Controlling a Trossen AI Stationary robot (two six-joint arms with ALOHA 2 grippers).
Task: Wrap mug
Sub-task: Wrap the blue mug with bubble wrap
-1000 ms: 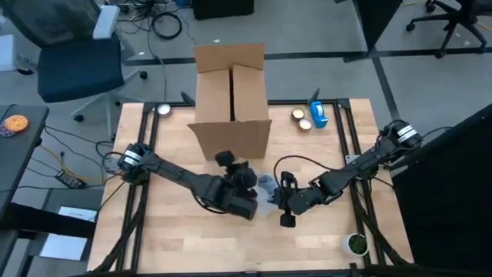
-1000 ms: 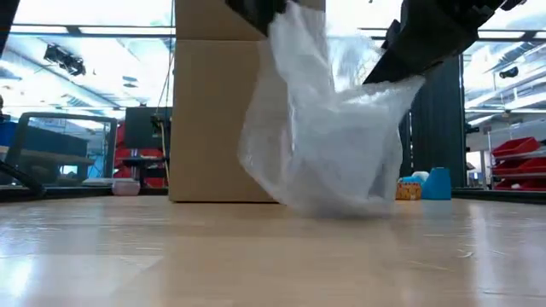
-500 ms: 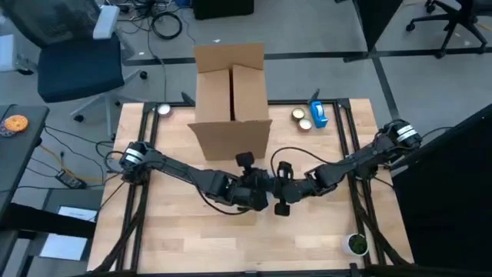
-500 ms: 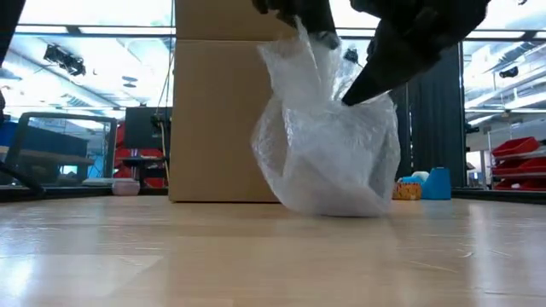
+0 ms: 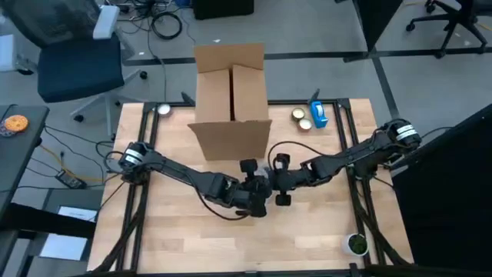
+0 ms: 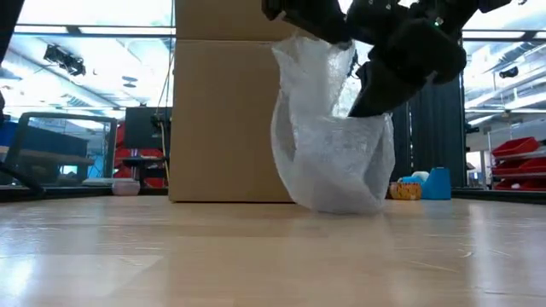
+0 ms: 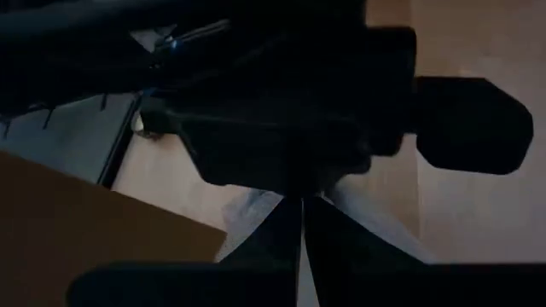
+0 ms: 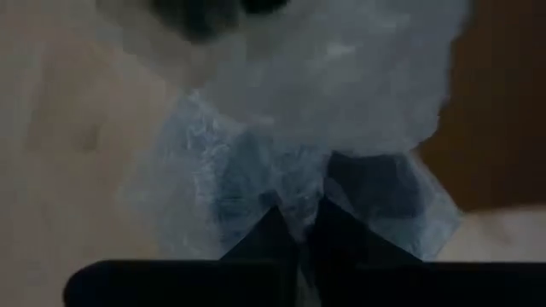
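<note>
A bundle of clear bubble wrap stands on the wooden table, just in front of the cardboard box. The mug is hidden inside it. Both grippers meet over the bundle's top. My left gripper reaches in from the table's left and is shut on the wrap. My right gripper reaches in from the right and is also shut on it. In the high view the two grippers cover nearly all of the wrap. My left gripper pinches a gathered upper edge of the wrap between its shut fingers, coming from above and the left. That edge is drawn up from the bundle, whose bottom rests on the table. My right gripper pinches bunched wrap at the bundle's upper right, several crumpled layers. Its fingers slant down from the right.
The open cardboard box stands at the far middle, close behind the bundle. A blue tape dispenser and tape rolls lie at the far right. A small round thing sits near the front right corner. Bare wood lies toward the near edge.
Both grippers have come together over the bundle, the left one going right, the right one going left and a little toward the far edge. The wrap's loose sides have been drawn up and inward. The bundle is now narrower, with its bottom still on the table.
</note>
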